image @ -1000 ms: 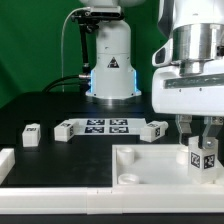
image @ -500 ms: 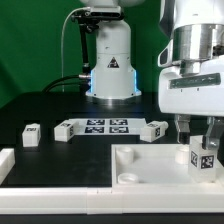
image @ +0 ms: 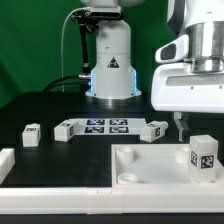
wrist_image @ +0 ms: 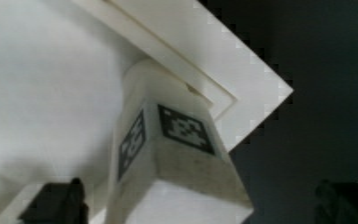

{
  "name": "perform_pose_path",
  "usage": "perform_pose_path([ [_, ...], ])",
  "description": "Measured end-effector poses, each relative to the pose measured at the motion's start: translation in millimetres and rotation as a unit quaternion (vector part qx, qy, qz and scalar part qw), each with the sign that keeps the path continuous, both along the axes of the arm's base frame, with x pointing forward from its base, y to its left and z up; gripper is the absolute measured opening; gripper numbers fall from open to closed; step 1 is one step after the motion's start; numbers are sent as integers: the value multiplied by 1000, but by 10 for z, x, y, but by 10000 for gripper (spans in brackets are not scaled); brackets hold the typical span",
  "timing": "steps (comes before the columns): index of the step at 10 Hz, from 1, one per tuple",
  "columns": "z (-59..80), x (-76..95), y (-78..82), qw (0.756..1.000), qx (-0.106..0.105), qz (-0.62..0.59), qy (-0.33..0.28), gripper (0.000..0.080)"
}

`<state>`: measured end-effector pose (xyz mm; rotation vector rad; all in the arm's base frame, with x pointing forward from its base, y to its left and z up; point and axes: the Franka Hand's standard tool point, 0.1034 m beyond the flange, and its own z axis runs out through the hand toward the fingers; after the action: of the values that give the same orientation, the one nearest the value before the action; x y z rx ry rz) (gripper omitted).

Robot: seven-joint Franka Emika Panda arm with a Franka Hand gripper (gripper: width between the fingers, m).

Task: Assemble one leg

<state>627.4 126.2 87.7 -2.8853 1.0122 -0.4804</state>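
Observation:
A white leg point(image: 204, 158) with a marker tag stands upright in the corner socket of the white tabletop point(image: 150, 168) at the exterior view's right. My gripper point(image: 198, 127) hangs just above it, open and empty, its fingers clear of the leg's top. In the wrist view the leg point(wrist_image: 176, 150) stands on the tabletop's corner point(wrist_image: 60, 80), with my dark fingertips point(wrist_image: 55, 200) apart on either side of it. Three more legs lie on the table: one point(image: 31, 134) at the exterior view's left, one point(image: 65, 129) beside it and one point(image: 155, 131) behind the tabletop.
The marker board point(image: 107, 125) lies behind the tabletop, in front of the arm's base point(image: 110, 70). A white rail piece point(image: 8, 160) lies at the front, on the exterior view's left. The table is black.
My gripper has let go of the leg and moved slightly sideways. The leg stays upright in the corner socket.

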Motion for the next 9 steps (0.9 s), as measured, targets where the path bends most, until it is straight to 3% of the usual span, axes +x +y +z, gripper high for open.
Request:
perform_pose_path([
  [5, -6, 13, -78, 975, -75, 207, 16, 649],
  [9, -17, 7, -107, 974, -75, 210, 27, 649],
])
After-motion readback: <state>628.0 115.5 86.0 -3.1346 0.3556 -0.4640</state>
